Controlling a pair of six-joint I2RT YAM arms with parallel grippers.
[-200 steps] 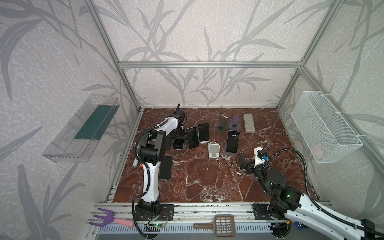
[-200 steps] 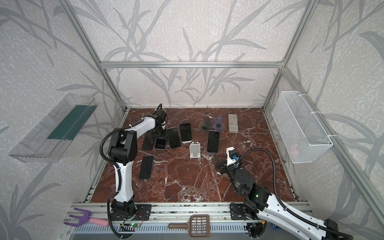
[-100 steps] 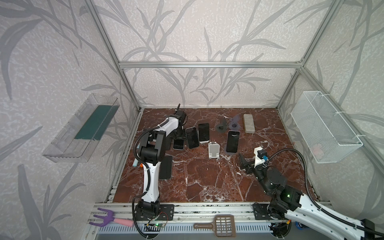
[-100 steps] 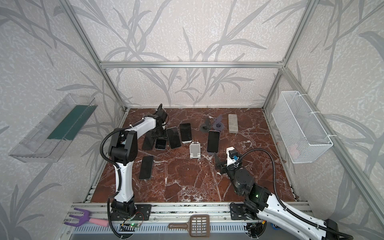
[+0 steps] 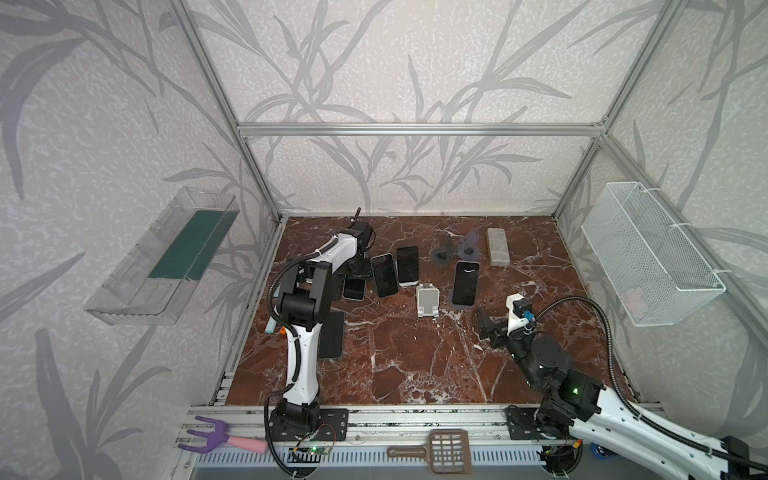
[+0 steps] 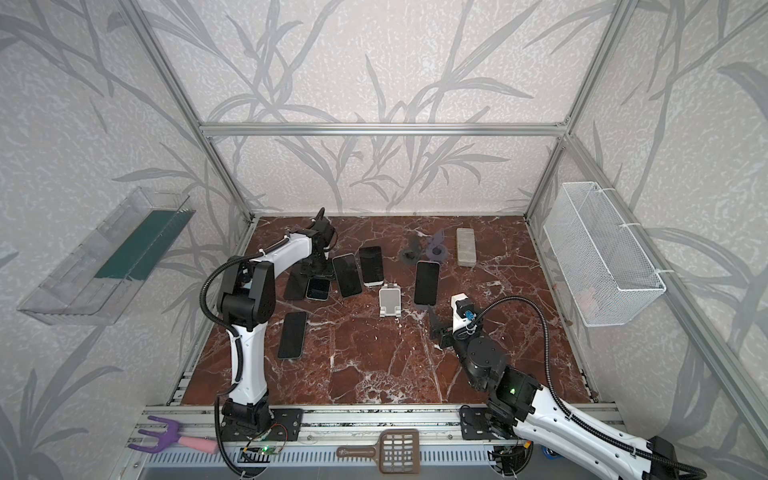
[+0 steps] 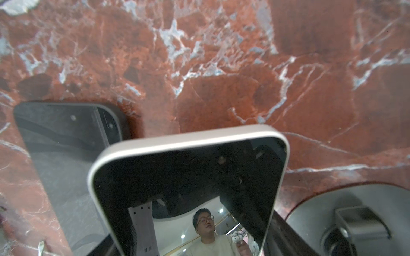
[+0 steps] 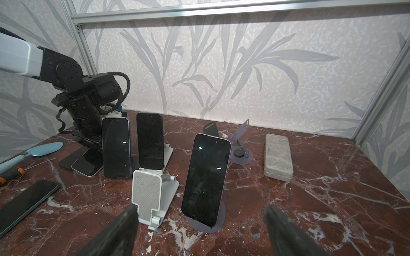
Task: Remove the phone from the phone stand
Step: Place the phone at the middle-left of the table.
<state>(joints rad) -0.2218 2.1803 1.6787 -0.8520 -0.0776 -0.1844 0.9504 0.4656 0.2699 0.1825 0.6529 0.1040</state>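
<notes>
A white-rimmed phone (image 7: 188, 168) is at the back left, its far end raised off the table beside a dark phone (image 7: 62, 141); both top views show it (image 6: 318, 289). My left gripper (image 6: 316, 272) points down over its far end. Dark fingers (image 7: 288, 232) flank both long edges, but the phone hides their tips and I cannot make out contact. A round stand base (image 7: 355, 221) sits beside it. My right gripper (image 8: 200, 207) stands open and empty, low over the table, facing a lilac-rimmed phone (image 8: 206, 177) that leans on a purple round stand (image 8: 218, 223).
Two more phones (image 8: 115, 147) (image 8: 149, 140) lean on stands. An empty white stand (image 8: 146, 192) is beside the lilac phone. Two empty stands (image 5: 442, 253) (image 5: 469, 247) and a grey block (image 8: 278, 157) are at the back. Another phone (image 6: 292, 334) lies flat front left.
</notes>
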